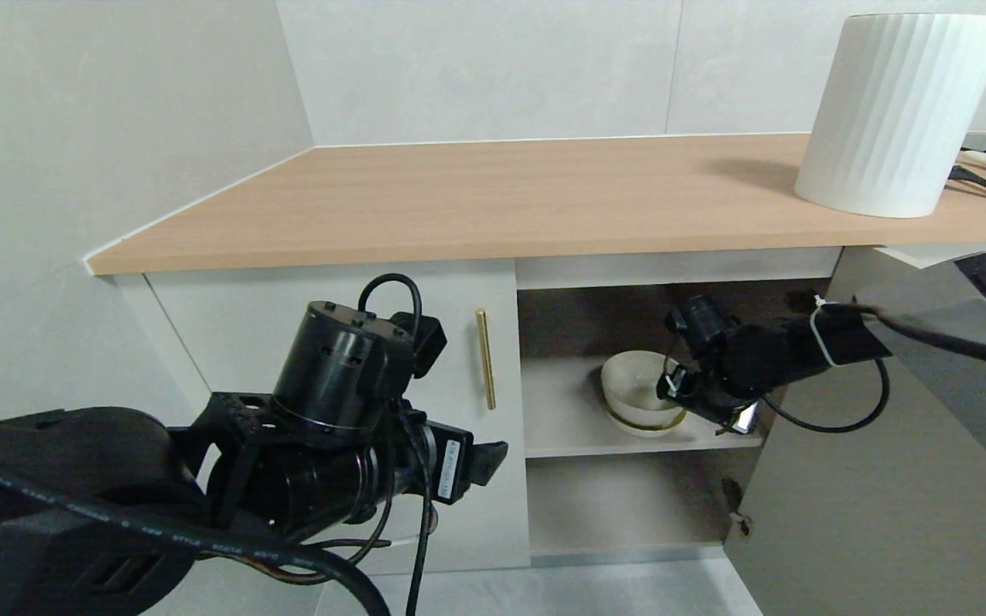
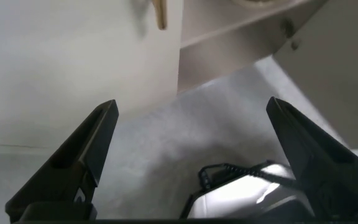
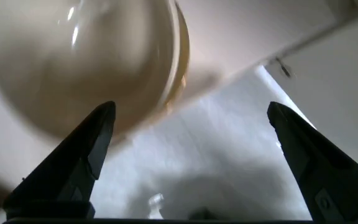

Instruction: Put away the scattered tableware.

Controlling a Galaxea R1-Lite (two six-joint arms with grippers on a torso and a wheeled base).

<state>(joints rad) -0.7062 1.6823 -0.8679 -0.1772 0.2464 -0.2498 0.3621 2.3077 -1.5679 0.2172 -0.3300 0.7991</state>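
Where right gripper (image 1: 678, 385) covers bowl (image 1: 632, 392) rim, I can't judge contact; its fingers (image 3: 92, 143) spread wide, empty. Left gripper (image 2: 191, 106) likewise released.

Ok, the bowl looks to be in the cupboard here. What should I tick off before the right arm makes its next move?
1. Bowl resting on the shelf: ok, it sits stacked on a yellow-rimmed dish.
2. Right gripper let go: ok, the jaws stand open with nothing between them in the right wrist view.
3. Right gripper apart from the bowl's rim: cannot tell, they overlap in the head view.
4. Way out past the cupboard door: ok, it stands wide open.
5. Left gripper free: ok, the jaws are open and empty, in front of the closed door.
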